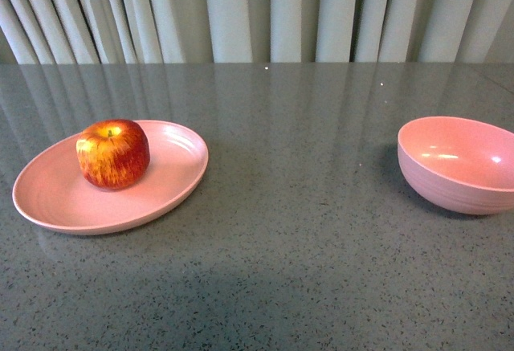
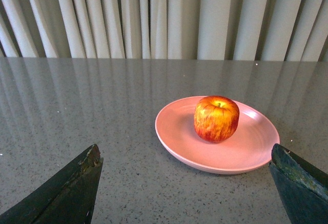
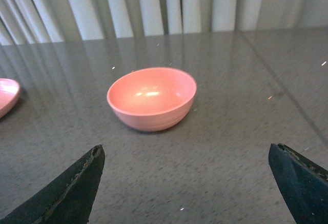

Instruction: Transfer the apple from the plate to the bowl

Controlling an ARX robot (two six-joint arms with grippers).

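A red apple (image 1: 113, 153) with yellow streaks sits upright on the shallow pink plate (image 1: 56, 198) at the table's left. The deep pink bowl (image 1: 459, 163) stands empty at the right edge of the front view. Neither arm shows in the front view. In the left wrist view the apple (image 2: 216, 118) and plate (image 2: 246, 152) lie ahead of my left gripper (image 2: 187, 155), which is open and holds nothing. From the right wrist, the bowl (image 3: 152, 98) lies ahead of my open, empty right gripper (image 3: 185, 153); a sliver of the plate (image 3: 6, 95) shows at the frame's edge.
Everything rests on a grey speckled table (image 1: 297, 230). Pale pleated curtains (image 1: 257, 10) hang behind its far edge. A wide stretch of tabletop separates plate and bowl.
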